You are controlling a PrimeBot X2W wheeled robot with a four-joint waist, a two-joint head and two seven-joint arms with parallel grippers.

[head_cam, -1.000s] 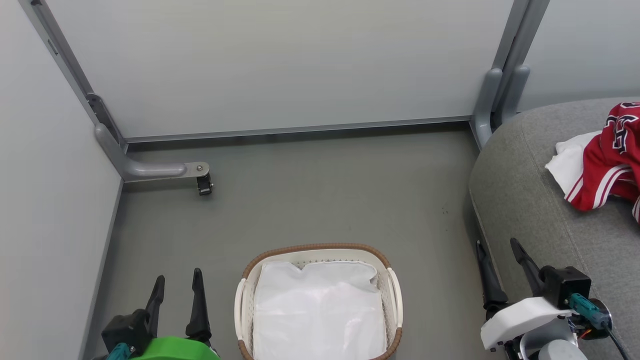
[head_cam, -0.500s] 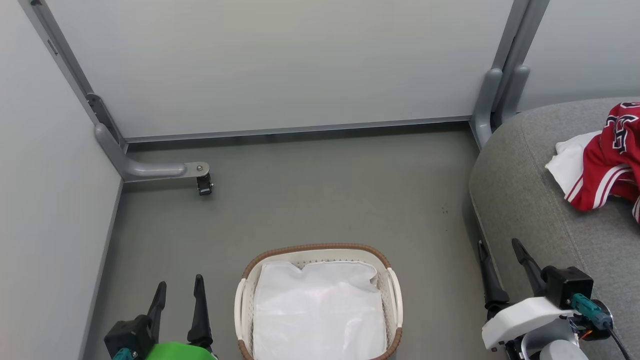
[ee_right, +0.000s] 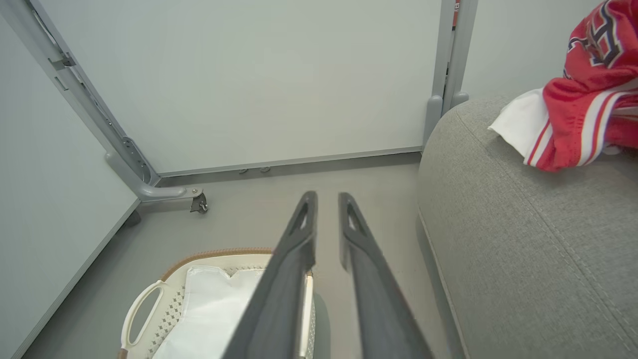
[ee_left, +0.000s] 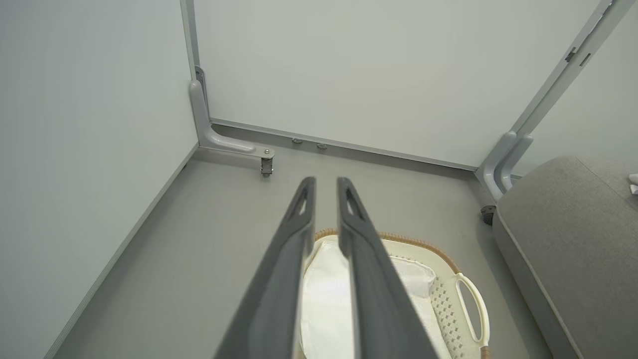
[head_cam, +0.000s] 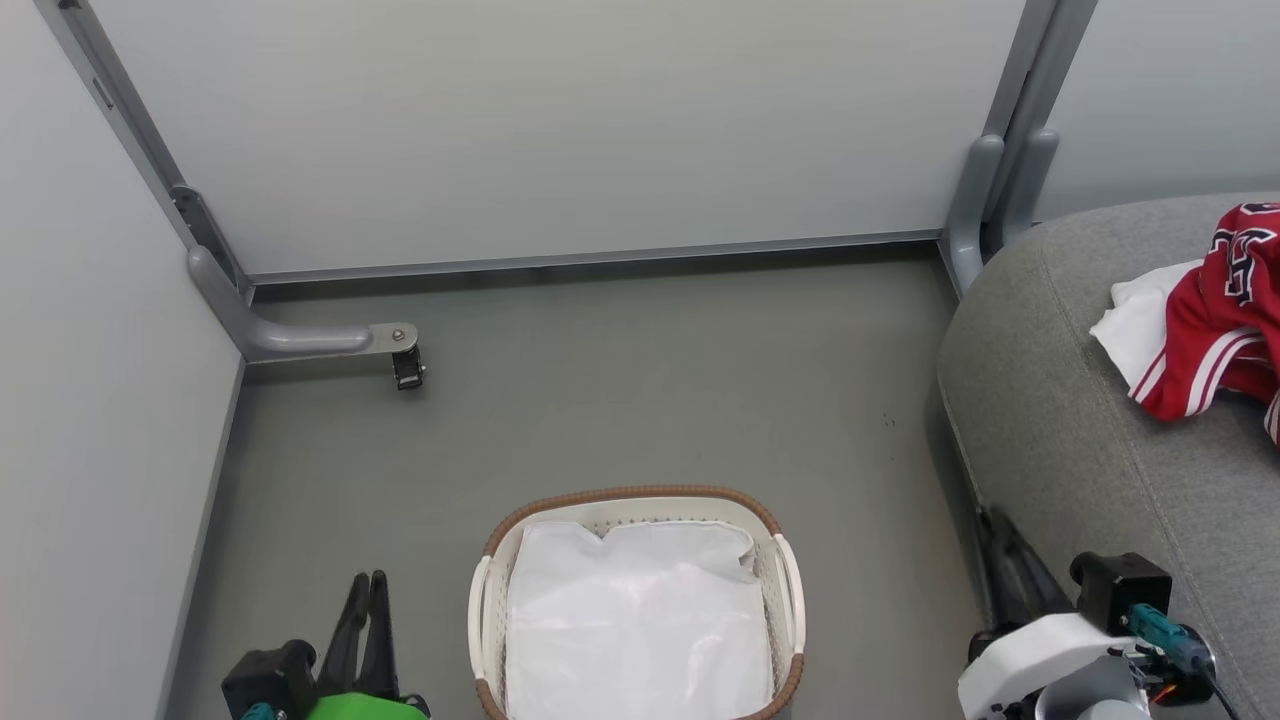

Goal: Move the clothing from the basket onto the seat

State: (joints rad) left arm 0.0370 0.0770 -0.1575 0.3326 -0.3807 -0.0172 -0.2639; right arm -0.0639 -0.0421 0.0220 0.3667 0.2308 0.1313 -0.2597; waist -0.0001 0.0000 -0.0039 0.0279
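Note:
The red clothing (head_cam: 1215,320) with white trim lies bunched on the grey seat (head_cam: 1060,400) at the right, on a white cloth (head_cam: 1135,325). It shows again in the right wrist view as the clothing (ee_right: 583,99) on the seat (ee_right: 498,224). The oval basket (head_cam: 630,495) stands on the floor at bottom centre; inside it I see just its white liner (head_cam: 640,620). My left gripper (head_cam: 365,580) hangs left of the basket, fingers drawn together on nothing. My right gripper (head_cam: 995,515) hangs beside the seat's front edge, likewise shut and empty.
Pale partition panels close the space at the back and left. A grey panel foot with a caster (head_cam: 405,365) juts onto the floor at the left, and a grey post (head_cam: 975,200) stands by the seat's far corner. Bare grey floor lies between basket and panels.
Both grippers have closed from wide open to nearly together, and both have sunk lower in the head view. Basket, clothing and seat have not moved.

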